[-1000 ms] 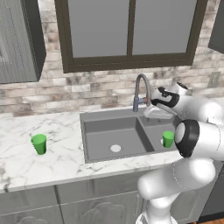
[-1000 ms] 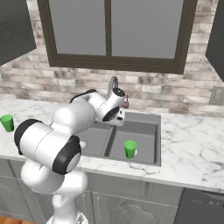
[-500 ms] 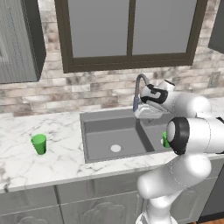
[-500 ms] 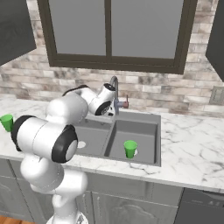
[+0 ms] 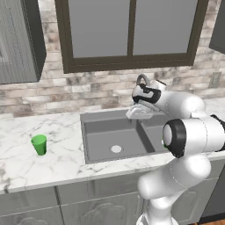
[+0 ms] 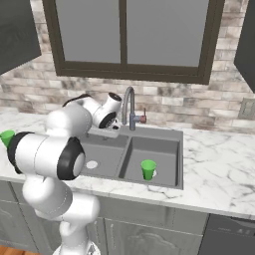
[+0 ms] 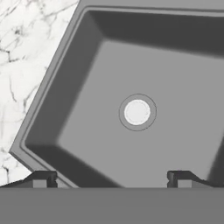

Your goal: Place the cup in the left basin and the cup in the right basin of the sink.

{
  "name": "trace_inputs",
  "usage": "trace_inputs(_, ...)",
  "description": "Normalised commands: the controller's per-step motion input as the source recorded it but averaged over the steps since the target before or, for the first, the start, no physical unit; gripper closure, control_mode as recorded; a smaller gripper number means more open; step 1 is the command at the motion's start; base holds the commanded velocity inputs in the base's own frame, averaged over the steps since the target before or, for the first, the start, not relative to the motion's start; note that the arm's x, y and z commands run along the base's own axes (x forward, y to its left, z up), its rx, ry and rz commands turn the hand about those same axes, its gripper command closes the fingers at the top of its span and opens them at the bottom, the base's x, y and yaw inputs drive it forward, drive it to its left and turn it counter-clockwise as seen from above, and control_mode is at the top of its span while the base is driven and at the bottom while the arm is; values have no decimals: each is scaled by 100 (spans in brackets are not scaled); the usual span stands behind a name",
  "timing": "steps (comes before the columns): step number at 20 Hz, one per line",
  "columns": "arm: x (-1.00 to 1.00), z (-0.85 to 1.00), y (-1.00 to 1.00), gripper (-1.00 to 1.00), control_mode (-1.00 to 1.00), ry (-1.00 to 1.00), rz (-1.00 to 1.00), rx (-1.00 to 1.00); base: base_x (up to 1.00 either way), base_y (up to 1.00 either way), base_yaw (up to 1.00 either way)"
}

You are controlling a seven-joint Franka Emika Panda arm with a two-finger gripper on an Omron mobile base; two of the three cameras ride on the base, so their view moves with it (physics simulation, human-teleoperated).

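Observation:
One green cup stands upright in the right basin of the dark grey sink. A second green cup stands on the marble counter left of the sink, also seen as the cup at the far left edge. My gripper hangs open and empty over the back of the left basin, well right of the counter cup. In the hand view the gripper looks down into the left basin with its pale drain; its fingertips stand wide apart.
The curved grey faucet rises just behind the divider, close to my hand. A brick wall and a dark-framed window stand behind the sink. Marble counter stretches to both sides of the sink.
The arm has swung left, from above the right basin to over the back of the left basin. The gripper stayed open. Both cups kept their places.

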Motion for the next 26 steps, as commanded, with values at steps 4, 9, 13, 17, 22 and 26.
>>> trace_inputs(4, 0, 0, 52, -100, -100, 2, 2, 6, 0, 0, 0)
trace_inputs(9, 1, 0, 52, -100, -100, 1, 0, 7, 0, 0, 0)
trace_inputs(13, 0, 0, 59, -100, -100, 0, 0, 4, 0, 0, 0)
trace_inputs(17, 0, 0, 63, -100, -100, 0, 0, 0, 0, 0, 0)
trace_inputs(22, 0, 0, 58, -100, -100, 0, 0, 0, 0, 0, 0)
trace_inputs(26, 0, 0, 62, -100, -100, 0, 0, 0, 0, 0, 0)
